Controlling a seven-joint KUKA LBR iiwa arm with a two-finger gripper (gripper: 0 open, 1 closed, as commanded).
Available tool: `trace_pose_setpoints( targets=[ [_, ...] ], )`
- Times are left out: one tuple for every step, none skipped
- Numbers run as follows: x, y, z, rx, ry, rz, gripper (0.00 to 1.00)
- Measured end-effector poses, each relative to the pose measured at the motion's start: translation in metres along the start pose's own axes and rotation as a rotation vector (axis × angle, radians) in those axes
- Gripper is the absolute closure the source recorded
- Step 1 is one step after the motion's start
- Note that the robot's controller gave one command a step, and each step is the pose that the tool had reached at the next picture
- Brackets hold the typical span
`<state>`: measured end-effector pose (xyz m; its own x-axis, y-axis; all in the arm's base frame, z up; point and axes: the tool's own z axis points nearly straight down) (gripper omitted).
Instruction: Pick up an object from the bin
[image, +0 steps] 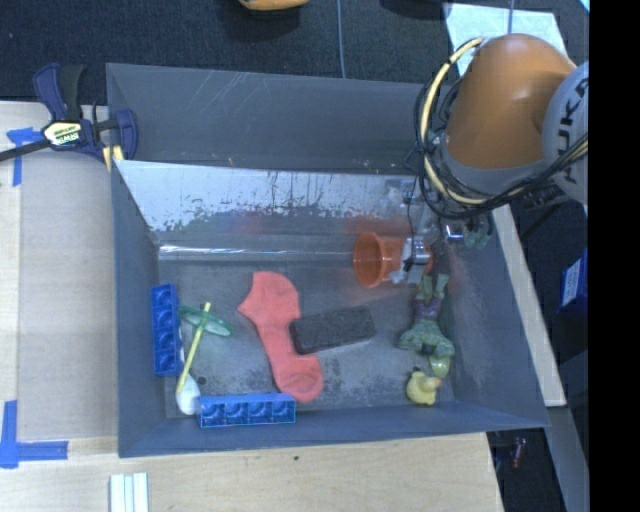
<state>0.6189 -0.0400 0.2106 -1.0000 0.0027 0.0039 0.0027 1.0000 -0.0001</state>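
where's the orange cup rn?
Camera view: orange cup sits right of centre by the back wall, just left of the gripper, behind the dark sponge.

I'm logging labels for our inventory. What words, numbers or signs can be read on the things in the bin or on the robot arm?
"UK": dark letters on the pale casing of the arm; the rest of the word is cut off.
Orange cup, pink cloth, dark block, blue bricks, green toy: no text to be read.
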Motion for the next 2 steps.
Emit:
trace_pose_setpoints(
  targets=[
    [-0.001,0.000,-0.005,0.000,-0.008,0.000,0.00],
    [0.020,0.039,0.026,-0.001,-0.004,0.014,0.00]
  ],
)
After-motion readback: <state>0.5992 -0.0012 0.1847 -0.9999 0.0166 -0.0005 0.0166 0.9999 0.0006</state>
